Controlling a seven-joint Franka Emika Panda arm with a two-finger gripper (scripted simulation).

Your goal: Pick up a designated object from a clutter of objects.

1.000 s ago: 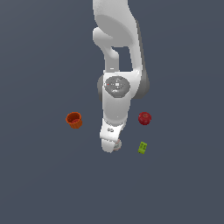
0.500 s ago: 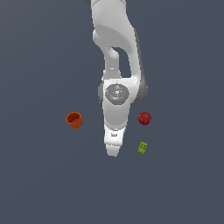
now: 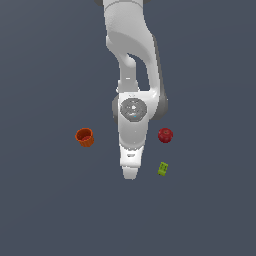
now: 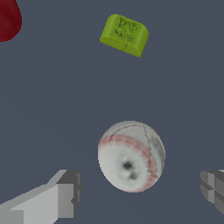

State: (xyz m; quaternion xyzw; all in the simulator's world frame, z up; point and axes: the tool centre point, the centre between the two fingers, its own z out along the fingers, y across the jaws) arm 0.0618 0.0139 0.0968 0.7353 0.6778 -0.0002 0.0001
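With my gripper spread wide, the baseball sits just ahead between the fingers, green block beyond at 12 o'clock.

From my seat I see the white arm reaching down the middle of the grey floor, its tip low, with the orange-red cup at its nine o'clock, the dark red ball at three, and the yellow-green block at four.

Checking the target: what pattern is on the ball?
Whitish-grey baseball with faint red seams; wrist view.
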